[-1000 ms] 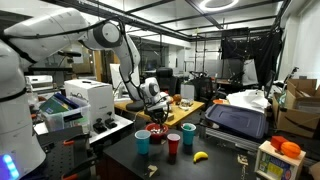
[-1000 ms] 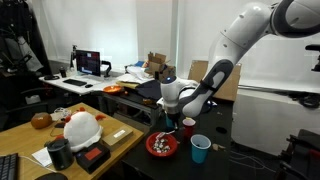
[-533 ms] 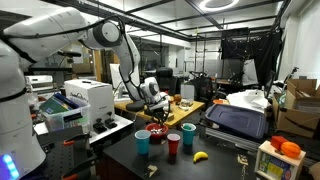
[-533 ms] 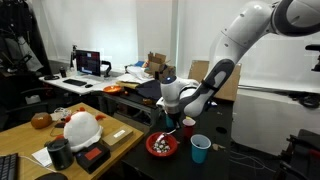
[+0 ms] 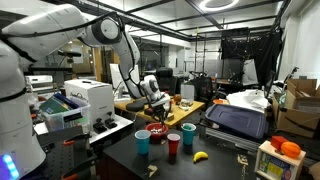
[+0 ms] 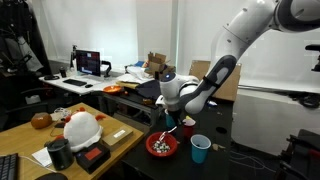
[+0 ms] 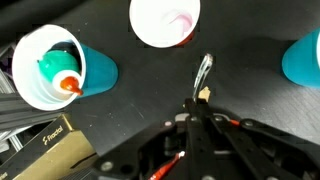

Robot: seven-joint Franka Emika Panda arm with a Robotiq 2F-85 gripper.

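Note:
In the wrist view my gripper (image 7: 197,103) is shut on a thin silvery utensil (image 7: 204,72) that sticks out past the fingertips over the dark table. Ahead of it stands a cup with a white inside (image 7: 165,20). At the left a teal cup (image 7: 52,66) holds a teal and orange item, and another teal cup (image 7: 305,58) is at the right edge. In both exterior views the gripper (image 5: 156,112) (image 6: 169,124) hangs just above a red bowl (image 5: 157,131) (image 6: 161,146), near a red cup (image 5: 173,144) and blue cups (image 5: 142,141) (image 6: 200,148).
A banana (image 5: 200,156) lies on the dark table near the cups. A printer (image 5: 88,100) stands to one side, a grey case (image 5: 235,122) to the other. A wooden desk holds a white plush chicken (image 6: 80,127) and a black mug (image 6: 60,152).
The arm has shifted slightly above the red bowl. The jaws have stayed shut on the utensil.

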